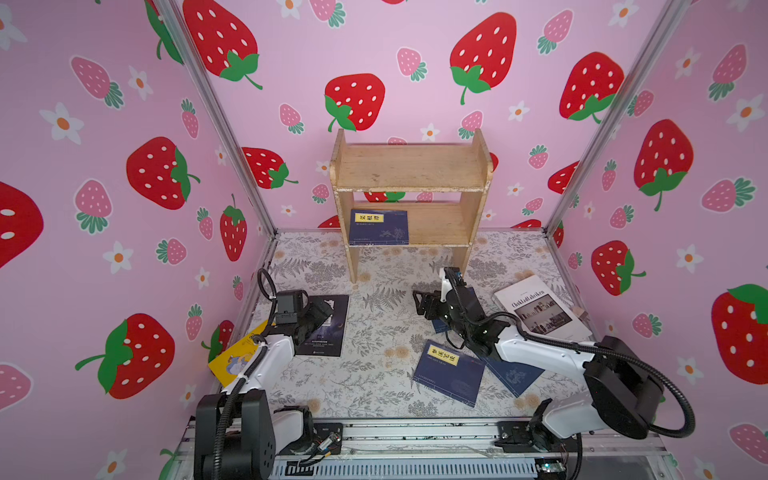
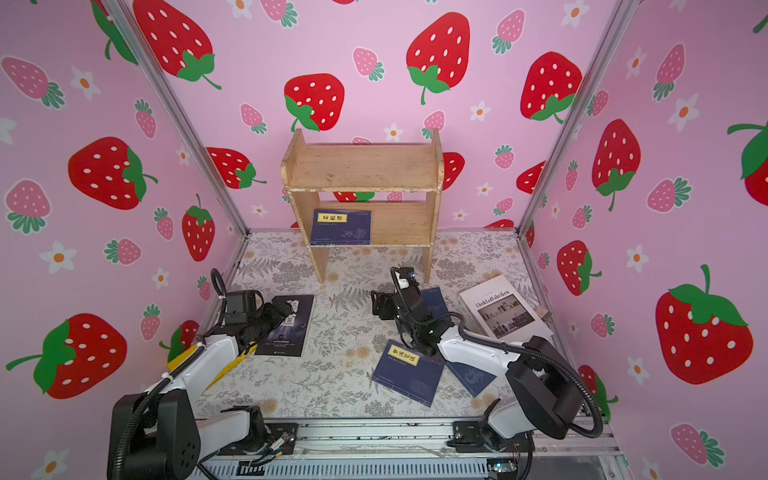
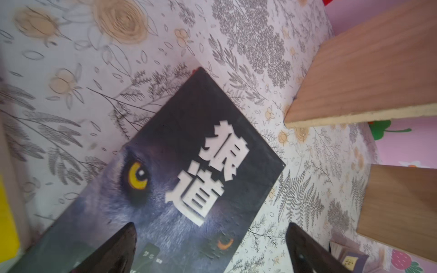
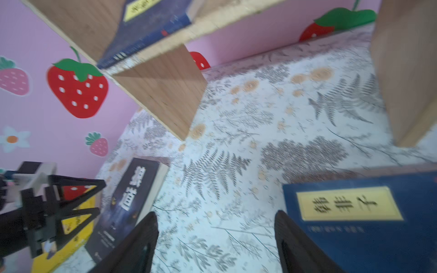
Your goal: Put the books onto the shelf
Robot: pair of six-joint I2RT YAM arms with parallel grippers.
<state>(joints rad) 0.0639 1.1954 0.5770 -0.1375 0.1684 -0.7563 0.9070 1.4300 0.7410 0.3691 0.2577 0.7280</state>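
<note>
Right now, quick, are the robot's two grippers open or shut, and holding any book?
Left gripper: jaws open, empty, over the black book with white characters.
Right gripper: jaws open, empty.

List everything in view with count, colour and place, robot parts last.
Two-tier light-wood bookshelf: one, pale wood, back of the table against the wall.
Thin navy books: four, dark blue. One lies flat on the shelf's lower tier, one at the table's front, one partly under the right arm, one by the right gripper.
Black book with white characters: one, black, table left.
Yellow cartoon-cover book: one, yellow, left table edge, partly under the left arm.
White "Chokladfabriken" book: one, white, table right.
Floral table cover: one, white with grey ferns.
Strawberry-print walls: three, pink.
Left gripper: one, black, open over the black book.
Right gripper: one, black, open, empty, before the shelf.
</note>
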